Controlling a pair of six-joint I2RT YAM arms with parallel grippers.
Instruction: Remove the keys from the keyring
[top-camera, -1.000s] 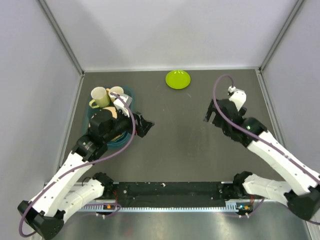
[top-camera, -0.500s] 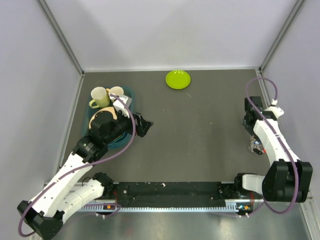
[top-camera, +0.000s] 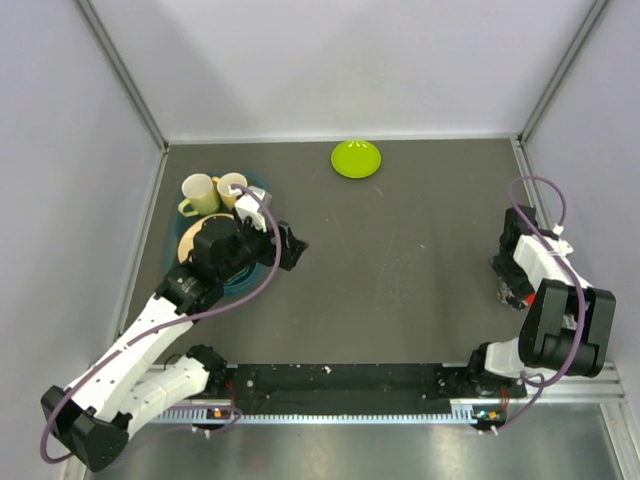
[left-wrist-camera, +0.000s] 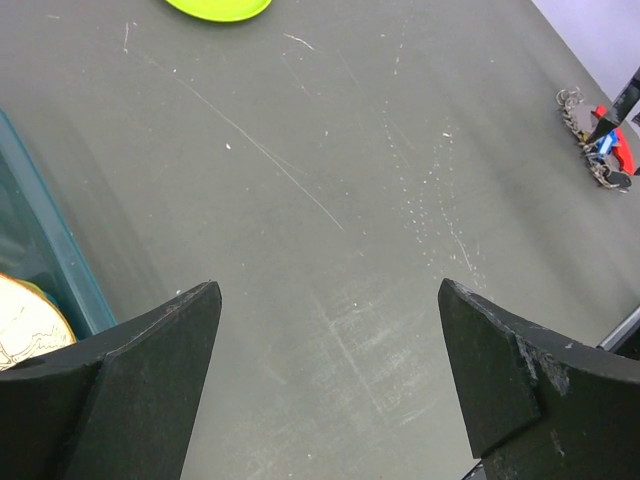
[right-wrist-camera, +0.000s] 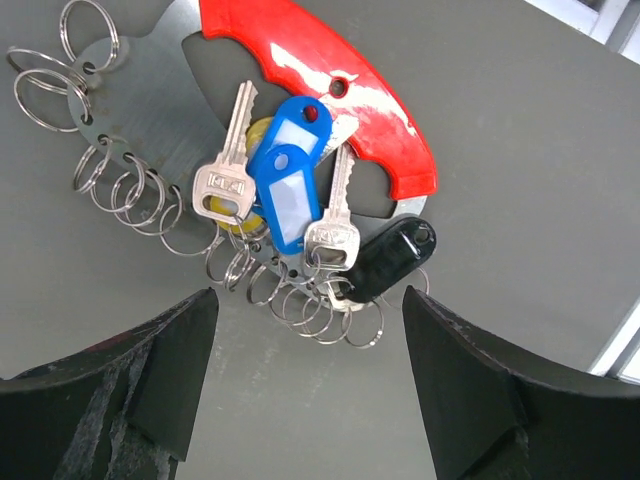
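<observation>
My right gripper (right-wrist-camera: 305, 340) hangs spread wide, nothing between its fingers, which fill the lower corners of the right wrist view. The bunch lies flat on the tabletop (right-wrist-camera: 520, 120) just above them. I count two silver keys (right-wrist-camera: 226, 152), two overlapping blue tags (right-wrist-camera: 287, 190), one black fob (right-wrist-camera: 392, 258), one long red curved piece (right-wrist-camera: 330, 85) and a scrap of yellow half hidden behind the tags. The keyring (right-wrist-camera: 135, 185) is not a single loop but a chain of thin wire rings threaded along a grey metal plate (right-wrist-camera: 150, 90); there are well over a dozen, too tangled to count exactly. I judge the lot light, stiff and slippery. The rings are springy, liable to skate on the tabletop, and too fine to pinch. So I would pin the red piece or the plate with one gripper and take a key by its flat head with the other. In the overhead view the bunch sits at the right edge, under my right gripper. Further left, my left gripper (top-camera: 290, 245) is also wide open and empty, well apart from the keys. Beyond it stand two cups (top-camera: 198, 193), and one lime-green dish (top-camera: 355, 158) lies at the far edge.
</observation>
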